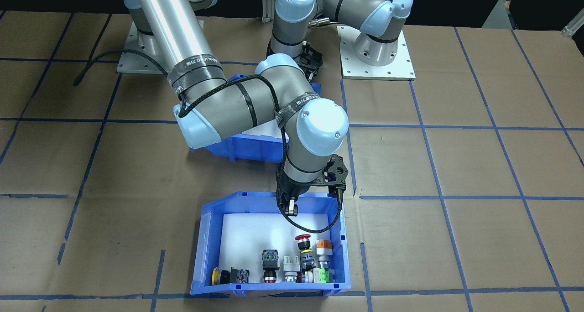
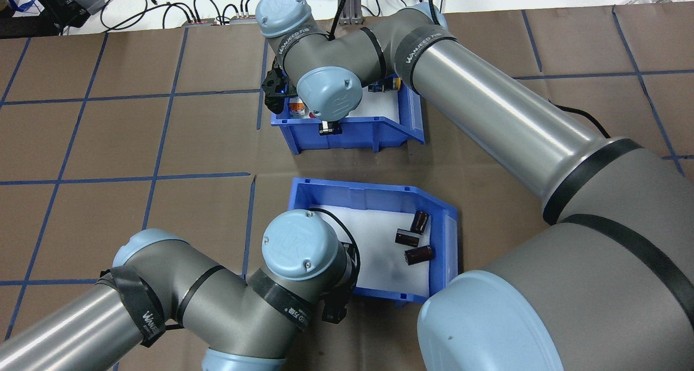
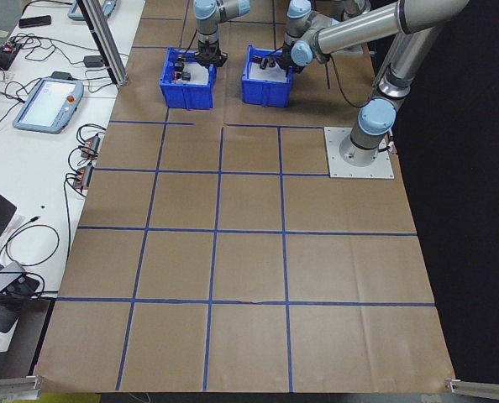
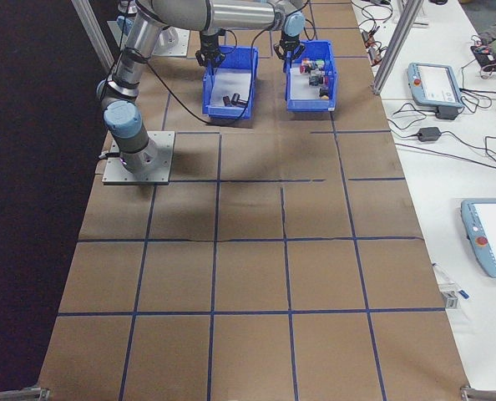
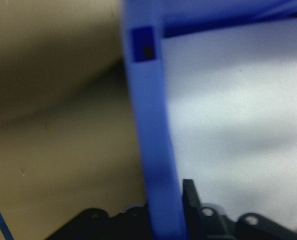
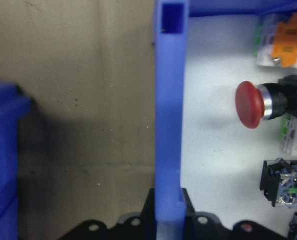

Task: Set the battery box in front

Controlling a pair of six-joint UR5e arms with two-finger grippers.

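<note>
In the overhead view the battery box (image 2: 368, 192) sits mid-table, directly at 6 o'clock from the button bin (image 2: 352, 131), so it is the bin closer to the robot. Its long axis runs 9 to 3, its cut-away front faces 3 o'clock, and the three cells (image 2: 415, 240) lie loose toward that end. The left gripper (image 2: 335, 305) is the nearer one. It is on the box's 6 o'clock wall toward the 7 o'clock corner, and most of the box lies at 1 o'clock from it. The right gripper (image 2: 328, 128) is on the button bin's near wall, apart from the battery box. I judge the coming move depends on the button bin filling the spot at 12 o'clock, so the two bins would need to trade places or pass each other. The overhead view partly hides both sets of fingers under the wrists. The left wrist camera shows the blue wall (image 5: 153, 150) running up between the jaws with black finger parts tight on both sides, apparently clamped. The right wrist camera shows the same pinch on the button bin's wall (image 6: 168, 125), beside a red push-button (image 6: 249, 105). The front-facing camera shows only a sliver of the battery box (image 1: 255, 145) under the right arm.
</note>
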